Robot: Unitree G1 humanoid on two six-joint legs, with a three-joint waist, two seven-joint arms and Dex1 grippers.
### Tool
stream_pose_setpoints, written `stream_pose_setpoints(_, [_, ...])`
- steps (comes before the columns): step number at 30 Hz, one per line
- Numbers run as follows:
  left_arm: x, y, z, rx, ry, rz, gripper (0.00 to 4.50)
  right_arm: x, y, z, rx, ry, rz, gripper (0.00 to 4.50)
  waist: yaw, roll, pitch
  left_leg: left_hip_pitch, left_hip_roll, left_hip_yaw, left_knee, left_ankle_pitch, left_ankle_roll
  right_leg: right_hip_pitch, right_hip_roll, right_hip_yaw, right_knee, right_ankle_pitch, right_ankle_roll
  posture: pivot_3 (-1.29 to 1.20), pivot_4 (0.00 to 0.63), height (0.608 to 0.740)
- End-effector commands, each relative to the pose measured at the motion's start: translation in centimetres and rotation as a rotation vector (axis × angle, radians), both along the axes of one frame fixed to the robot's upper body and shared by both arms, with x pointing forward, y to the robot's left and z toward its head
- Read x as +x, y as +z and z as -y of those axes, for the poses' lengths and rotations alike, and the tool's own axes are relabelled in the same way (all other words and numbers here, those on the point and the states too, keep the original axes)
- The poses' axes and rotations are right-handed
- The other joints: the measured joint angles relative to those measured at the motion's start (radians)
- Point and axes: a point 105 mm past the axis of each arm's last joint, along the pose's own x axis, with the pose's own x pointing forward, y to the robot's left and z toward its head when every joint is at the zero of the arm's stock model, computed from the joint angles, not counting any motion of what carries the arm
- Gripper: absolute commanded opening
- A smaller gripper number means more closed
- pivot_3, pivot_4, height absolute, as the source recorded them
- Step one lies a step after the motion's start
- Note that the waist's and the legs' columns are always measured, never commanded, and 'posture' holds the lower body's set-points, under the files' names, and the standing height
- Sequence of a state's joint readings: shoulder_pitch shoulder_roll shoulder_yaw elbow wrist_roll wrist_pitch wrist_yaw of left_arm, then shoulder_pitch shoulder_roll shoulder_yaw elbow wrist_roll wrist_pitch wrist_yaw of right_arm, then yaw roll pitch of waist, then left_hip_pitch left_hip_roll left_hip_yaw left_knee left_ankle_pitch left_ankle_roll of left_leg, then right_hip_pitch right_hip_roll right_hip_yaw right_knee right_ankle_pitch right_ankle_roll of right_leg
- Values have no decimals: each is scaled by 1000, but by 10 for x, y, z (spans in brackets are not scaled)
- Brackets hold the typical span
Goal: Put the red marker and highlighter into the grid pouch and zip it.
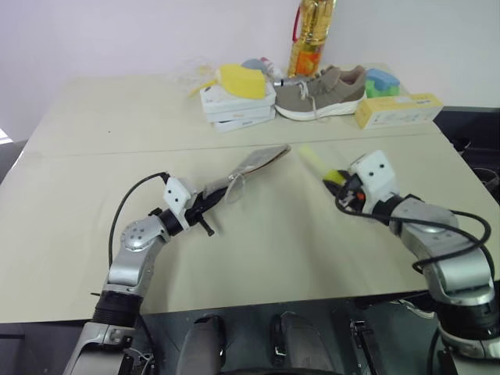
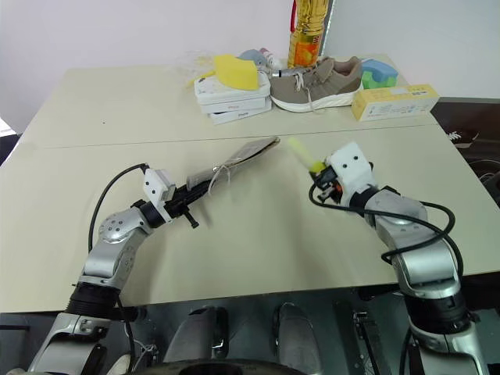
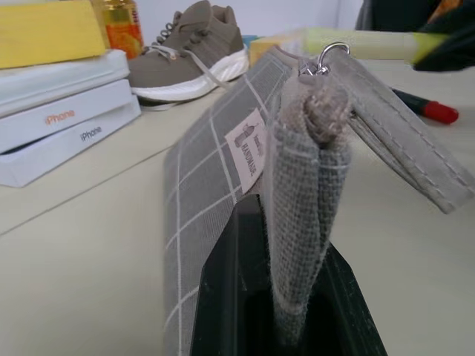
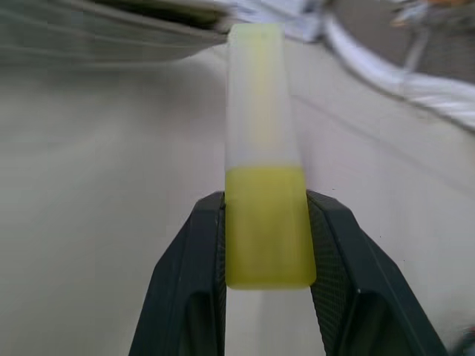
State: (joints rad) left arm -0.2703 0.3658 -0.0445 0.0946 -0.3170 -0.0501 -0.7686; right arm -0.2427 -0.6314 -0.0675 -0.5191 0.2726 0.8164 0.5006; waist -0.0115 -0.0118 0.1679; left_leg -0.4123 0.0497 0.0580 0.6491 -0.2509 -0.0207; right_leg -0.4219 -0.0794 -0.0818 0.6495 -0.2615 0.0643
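While left end effector (image 3: 286, 326) pinches grid pouch (image 3: 215, 193); right end effector (image 4: 266, 245) grips highlighter (image 4: 263, 170).

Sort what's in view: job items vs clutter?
Job: grid pouch, clamped in the left end effector; highlighter, clamped in the right end effector; red marker on the table.
Clutter: shoe, phone boxes, yellow box, bottle.

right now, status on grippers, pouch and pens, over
Left gripper shut on pouch, held off table. Right gripper shut on highlighter, near pouch. Red marker on table beyond pouch. Nothing between highlighter and pouch.
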Motion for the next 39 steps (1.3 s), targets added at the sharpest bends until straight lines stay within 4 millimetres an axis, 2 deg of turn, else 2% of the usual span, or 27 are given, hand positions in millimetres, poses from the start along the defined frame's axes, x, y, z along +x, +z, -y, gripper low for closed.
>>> stream_pose_setpoints(1, [-4, 9, 3, -23, -32, 29, 0, -11, 18, -15, 34, 71, 51, 902, 2, 0, 0, 0, 0, 0, 0, 0, 0, 0, 0, 0, 0, 0, 0, 0, 150, 740])
stream_pose_setpoints(6, [-4, 8, 6, -28, -47, 26, 0, -11, 15, -25, 47, 84, 34, 902, 4, 0, 0, 0, 0, 0, 0, 0, 0, 0, 0, 0, 0, 0, 0, 0, 150, 740])
stream_pose_setpoints(23, [-14, 15, 18, -13, -99, 42, 0, -13, 9, -30, -10, 133, -3, 902, 4, 0, 0, 0, -1, -1, 0, 0, 0, 0, 0, 0, 0, 0, 0, 0, 150, 740])
stream_pose_setpoints(27, [-19, 11, 17, 81, -166, 70, 0, -23, 6, -35, -91, 214, -29, 902, 4, 0, 0, 0, -1, -1, 0, 0, 0, 0, 0, 0, 0, 0, 0, 0, 150, 740])
stream_pose_setpoints(39, [-31, -2, 9, 267, -339, 142, 0, -40, 2, -34, -339, 366, -69, 902, 5, -1, 1, 0, -1, -1, 0, 0, 0, 0, 0, 0, -1, 0, 0, 0, 150, 740])
